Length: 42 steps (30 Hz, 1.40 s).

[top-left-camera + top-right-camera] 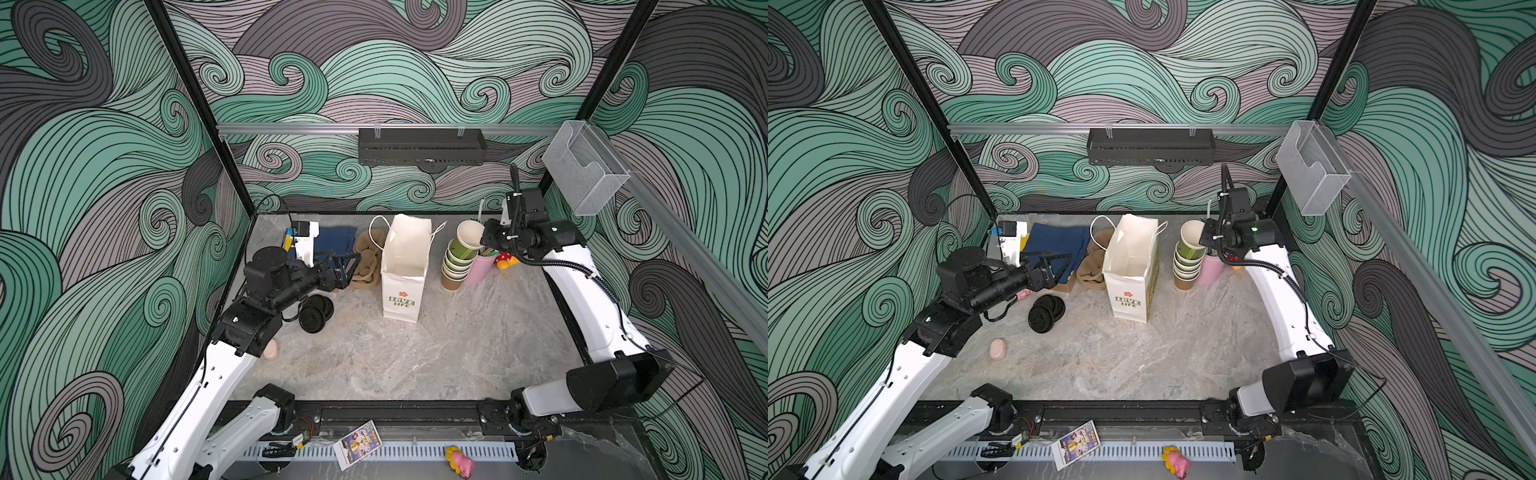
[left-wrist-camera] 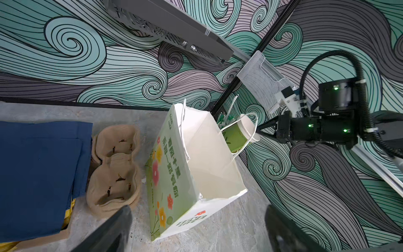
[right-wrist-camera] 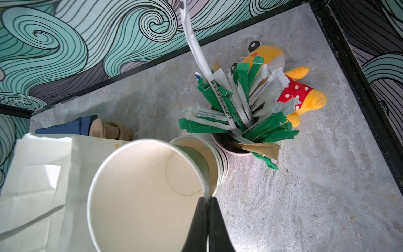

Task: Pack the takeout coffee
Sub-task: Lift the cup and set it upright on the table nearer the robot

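Right gripper pinched on the rim of the top paper cup; my left gripper gapes wide, empty.

The held cup sits tilted at the top of the cup stack, and its base looks partly nested in the next cup's mouth. Its long axis leans off vertical, with the mouth toward my wrist. The paper bag stands upright just beside the stack on the centre side, mouth open upward, so my right arm is the nearer one. I judge the move needs a lift clear, then travel sideways toward the bag. The cup has a thin cream-white wall inside, a green outside and a rolled rim; it may deform under the pinch. The black lids are flat glossy discs lying near my left arm. The pink straw cup touches the stack.
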Each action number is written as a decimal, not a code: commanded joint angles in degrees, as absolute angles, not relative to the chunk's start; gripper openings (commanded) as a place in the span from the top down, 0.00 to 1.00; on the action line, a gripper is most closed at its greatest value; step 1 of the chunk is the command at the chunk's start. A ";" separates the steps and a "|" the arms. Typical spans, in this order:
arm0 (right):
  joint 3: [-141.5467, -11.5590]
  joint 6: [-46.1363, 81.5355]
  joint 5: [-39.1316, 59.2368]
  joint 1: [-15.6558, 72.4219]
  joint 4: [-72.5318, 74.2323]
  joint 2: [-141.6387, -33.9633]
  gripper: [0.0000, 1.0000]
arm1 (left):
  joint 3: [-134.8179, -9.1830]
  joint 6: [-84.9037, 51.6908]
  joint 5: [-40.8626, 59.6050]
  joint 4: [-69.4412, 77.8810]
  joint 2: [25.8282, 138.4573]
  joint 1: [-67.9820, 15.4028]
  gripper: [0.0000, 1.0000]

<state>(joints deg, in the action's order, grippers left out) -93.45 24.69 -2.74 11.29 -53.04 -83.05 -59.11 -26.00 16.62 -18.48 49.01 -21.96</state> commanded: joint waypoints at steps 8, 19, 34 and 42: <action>-98.85 21.10 -2.54 14.20 -64.31 -72.37 1.00 | -54.37 -32.46 9.05 -19.26 47.58 -22.37 0.03; -75.72 28.20 -7.66 32.49 -72.68 -53.55 1.00 | -45.20 -38.53 10.13 -20.13 44.01 -22.36 0.04; -50.65 45.98 -16.16 63.98 -42.41 -56.72 1.00 | -34.68 -47.48 7.83 -20.62 39.86 -22.35 0.05; -50.31 50.20 -19.99 68.04 -36.36 -65.86 1.00 | -33.85 -46.85 7.39 -22.08 38.63 -22.34 0.05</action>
